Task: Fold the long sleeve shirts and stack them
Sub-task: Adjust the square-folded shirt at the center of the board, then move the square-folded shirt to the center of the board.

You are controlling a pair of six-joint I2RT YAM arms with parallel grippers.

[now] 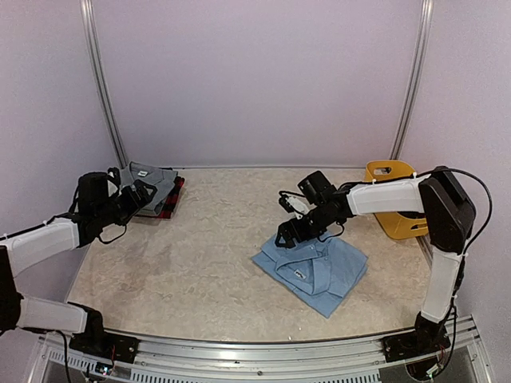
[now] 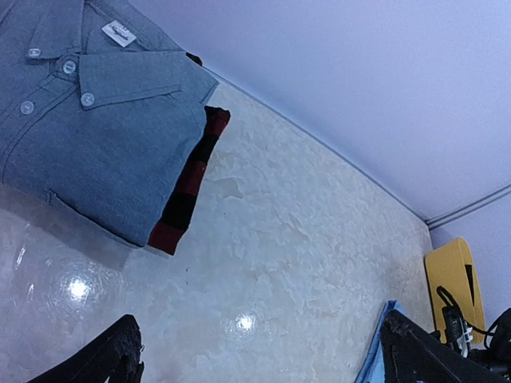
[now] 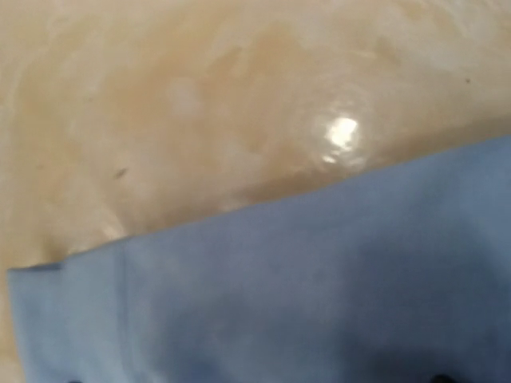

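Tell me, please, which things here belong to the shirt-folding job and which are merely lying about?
Belong to the job:
- light blue shirt, folded, mid-table
- grey shirt, folded, far left
- red-and-black plaid shirt, under the grey one

Just lying about:
- yellow basket, far right

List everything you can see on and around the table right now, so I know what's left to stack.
grey shirt: one, grey, folded, back left, lying on the plaid shirt.
plaid shirt: one, red and black, under the grey shirt, only its edge showing.
blue shirt: one, light blue, folded, centre right, apart from the pile.
basket: one, yellow, back right.
table: one, beige marbled, under everything.
left gripper: one, black, open, beside the pile, holding nothing.
right gripper: one, black, at the blue shirt's far edge; jaws unclear.
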